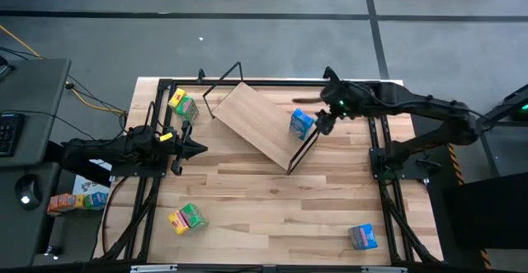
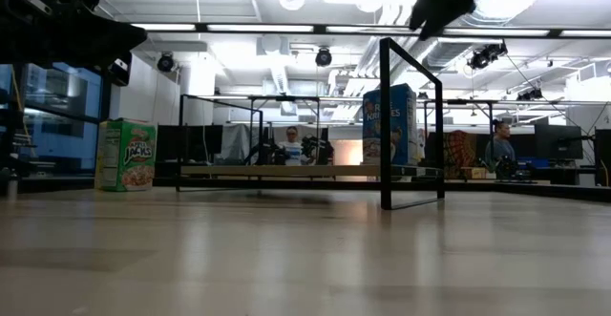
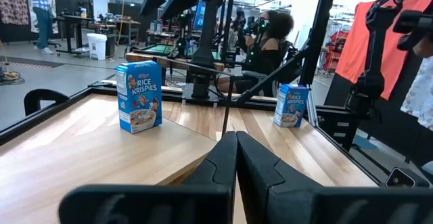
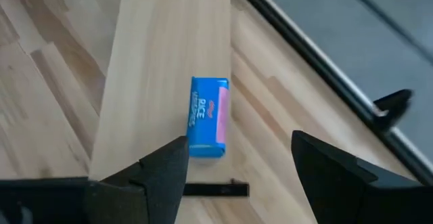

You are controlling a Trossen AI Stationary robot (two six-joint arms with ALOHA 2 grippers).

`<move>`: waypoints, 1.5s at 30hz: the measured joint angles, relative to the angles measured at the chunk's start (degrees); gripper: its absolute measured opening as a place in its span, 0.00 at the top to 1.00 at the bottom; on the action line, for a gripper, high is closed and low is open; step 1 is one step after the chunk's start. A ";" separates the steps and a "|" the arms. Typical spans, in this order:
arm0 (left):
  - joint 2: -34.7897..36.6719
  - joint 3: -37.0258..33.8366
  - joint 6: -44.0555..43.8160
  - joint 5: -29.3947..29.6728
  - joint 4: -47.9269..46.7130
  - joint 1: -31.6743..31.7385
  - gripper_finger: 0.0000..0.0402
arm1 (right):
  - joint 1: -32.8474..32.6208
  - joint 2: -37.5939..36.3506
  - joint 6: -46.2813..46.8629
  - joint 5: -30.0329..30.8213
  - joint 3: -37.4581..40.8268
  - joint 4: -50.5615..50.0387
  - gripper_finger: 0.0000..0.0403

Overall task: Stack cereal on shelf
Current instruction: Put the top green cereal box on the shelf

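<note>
The shelf point(image 1: 260, 124), a light wood board on black wire legs, stands slantwise at the table's far middle. A blue cereal box point(image 1: 302, 124) stands upright on its bottom on the board near the right end, also seen in the right wrist view point(image 4: 208, 117) and the low view point(image 2: 391, 125). My right gripper point(image 1: 325, 126) hovers open above and just right of that box, touching nothing point(image 4: 237, 176). My left gripper point(image 1: 195, 149) rests shut at the table's left, its fingers level point(image 3: 235, 158).
A green-and-yellow box point(image 1: 183, 105) stands by the shelf's left end, another point(image 1: 186, 218) lies near the front left, and a second blue box point(image 1: 362, 237) sits front right. More boxes point(image 1: 70, 200) lie off the table's left. Black frame rails point(image 1: 381, 153) edge the table.
</note>
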State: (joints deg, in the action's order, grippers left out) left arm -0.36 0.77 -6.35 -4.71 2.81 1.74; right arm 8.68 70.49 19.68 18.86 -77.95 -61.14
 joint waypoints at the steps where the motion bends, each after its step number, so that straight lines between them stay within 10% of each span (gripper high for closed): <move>1: 0.00 0.00 -0.02 0.00 0.00 0.00 1.00 | -1.42 -0.32 0.62 1.81 0.05 -0.77 0.38; 6: 0.00 0.00 -0.02 0.00 0.00 -0.02 1.00 | -7.78 -4.63 3.51 10.79 8.58 0.05 0.38; 13: 0.00 0.00 -0.02 0.00 0.00 -0.02 1.00 | -12.37 -17.10 8.82 6.97 23.24 8.25 0.38; 26: 0.01 0.00 0.00 0.00 0.09 -0.01 1.00 | -17.36 -37.02 -15.90 9.63 51.51 63.80 0.38; 45: -0.44 0.27 -2.37 4.74 18.49 0.00 1.00 | -17.30 -36.32 -24.76 8.62 53.64 73.89 0.38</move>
State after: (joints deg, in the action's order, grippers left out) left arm -0.80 1.04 -8.72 0.02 21.30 1.74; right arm -8.62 34.17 -5.08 27.48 -24.32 12.75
